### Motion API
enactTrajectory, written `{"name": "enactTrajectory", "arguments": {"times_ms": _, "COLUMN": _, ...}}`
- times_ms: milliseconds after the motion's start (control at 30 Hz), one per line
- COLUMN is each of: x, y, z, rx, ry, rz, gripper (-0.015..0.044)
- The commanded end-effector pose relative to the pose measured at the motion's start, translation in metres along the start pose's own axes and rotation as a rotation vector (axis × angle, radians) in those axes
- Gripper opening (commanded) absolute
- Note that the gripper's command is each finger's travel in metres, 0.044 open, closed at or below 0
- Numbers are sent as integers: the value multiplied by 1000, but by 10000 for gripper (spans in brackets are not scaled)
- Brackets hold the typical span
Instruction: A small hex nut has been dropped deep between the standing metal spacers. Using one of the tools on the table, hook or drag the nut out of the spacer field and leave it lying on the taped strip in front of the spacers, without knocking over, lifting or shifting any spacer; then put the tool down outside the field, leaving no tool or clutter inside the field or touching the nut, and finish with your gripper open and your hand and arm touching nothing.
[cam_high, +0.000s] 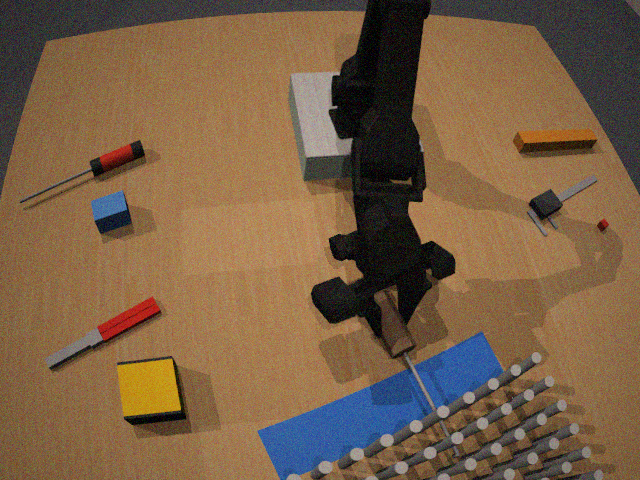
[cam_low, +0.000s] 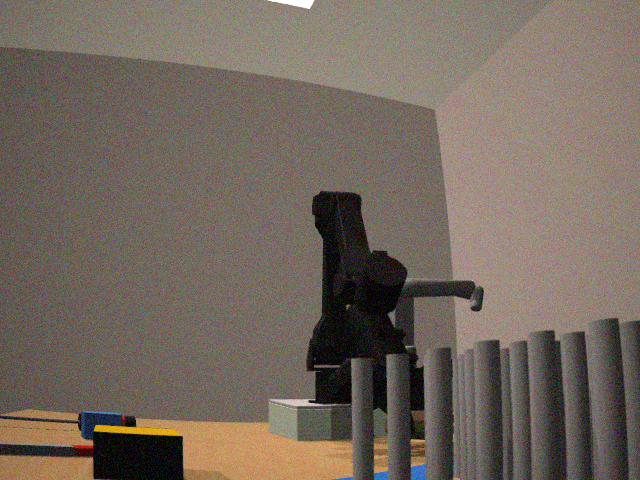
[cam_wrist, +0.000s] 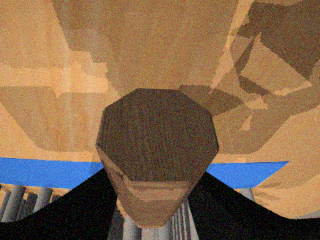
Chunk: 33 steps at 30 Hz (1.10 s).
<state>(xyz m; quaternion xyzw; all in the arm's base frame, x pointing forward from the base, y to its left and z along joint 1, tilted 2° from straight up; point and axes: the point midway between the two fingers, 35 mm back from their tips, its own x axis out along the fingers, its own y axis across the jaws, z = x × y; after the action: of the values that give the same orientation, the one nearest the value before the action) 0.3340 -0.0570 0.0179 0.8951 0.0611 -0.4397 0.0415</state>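
Observation:
My gripper (cam_high: 392, 324) (cam_wrist: 152, 169) is shut on the brown handle (cam_high: 398, 338) (cam_wrist: 157, 135) of a thin metal tool, just behind the taped strip. The tool's shaft (cam_high: 421, 381) slants forward over the blue taped strip (cam_high: 330, 428) (cam_wrist: 50, 172) and passes between front-row spacers. Its tip (cam_high: 456, 454) is among the spacers; its height above the table is unclear. The grey metal spacers (cam_high: 443, 411) (cam_low: 488, 408) stand upright in rows. I cannot make out the hex nut in any view. The gripper's tips are mostly hidden in the exterior view.
A yellow-topped block (cam_high: 149, 387) (cam_low: 136, 454), a red-handled flat tool (cam_high: 126, 319), a blue block (cam_high: 110, 211) and a screwdriver (cam_high: 116, 157) lie left. An orange bar (cam_high: 558, 140), a dark pronged piece (cam_high: 545, 204) and a red cube (cam_high: 602, 224) lie right. A pale block (cam_high: 320, 124) is under the arm.

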Motion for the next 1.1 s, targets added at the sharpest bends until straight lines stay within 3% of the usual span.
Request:
{"name": "enactTrajectory", "arguments": {"times_ms": 0, "x": 2, "y": 1, "z": -6, "rx": 3, "ry": 7, "rz": 4, "gripper": 0}}
{"name": "enactTrajectory", "arguments": {"times_ms": 1067, "x": 14, "y": 1, "z": -25, "rx": 3, "ry": 10, "rz": 4, "gripper": 0}}
